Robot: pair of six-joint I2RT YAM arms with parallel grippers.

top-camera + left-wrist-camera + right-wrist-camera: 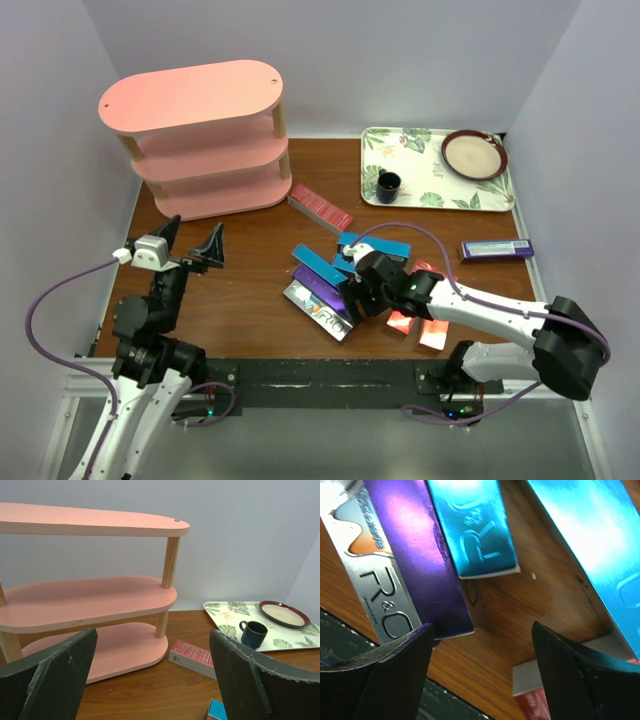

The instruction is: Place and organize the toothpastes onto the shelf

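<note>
- Top view: bright, even, diffuse light from above. The bench [250, 250] carries only faint, soft-edged shadows, and the shelf [190, 95] shades its own lower tiers.
- Just off centre toward 5 o'clock, the red toothpastes [403, 322] flare a blown-out orange.
- Right wrist view: hard white glare on the blue toothpastes [475, 530] at 12 and 2 o'clock. The purple toothpaste [420, 555] shows a pink sheen. The right claw [482, 626] along 6 o'clock is near-black and slightly soft.
- Left wrist view: sharp and evenly lit, with the left claw [152, 631] looming dark at 5 and 7 o'clock.
</note>
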